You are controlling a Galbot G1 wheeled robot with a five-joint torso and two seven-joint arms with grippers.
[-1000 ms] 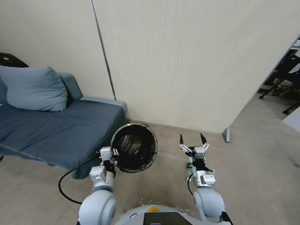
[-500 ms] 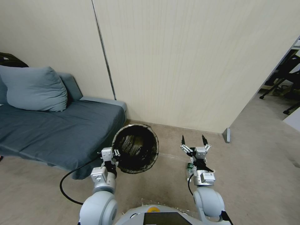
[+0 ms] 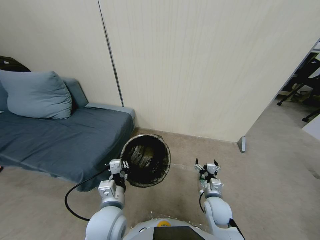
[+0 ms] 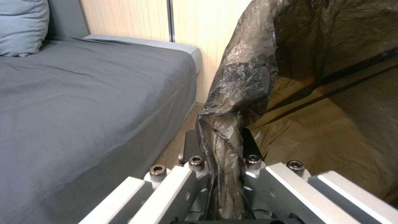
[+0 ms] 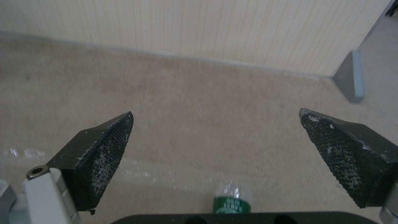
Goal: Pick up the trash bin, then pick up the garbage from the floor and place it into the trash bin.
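The left gripper (image 3: 124,165) stays clenched on the near rim of the trash bin (image 3: 146,159), held off the floor beside the sofa (image 3: 63,140). Within the last second the right gripper (image 3: 206,166), claws spread and empty, has tipped down toward a clear bottle with a green label (image 5: 230,202) on the floor beneath it, apparently the first garbage targeted.

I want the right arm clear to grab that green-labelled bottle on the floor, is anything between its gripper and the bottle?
Nothing visible: the right gripper, fingers spread, hangs above the bottle over bare floor.
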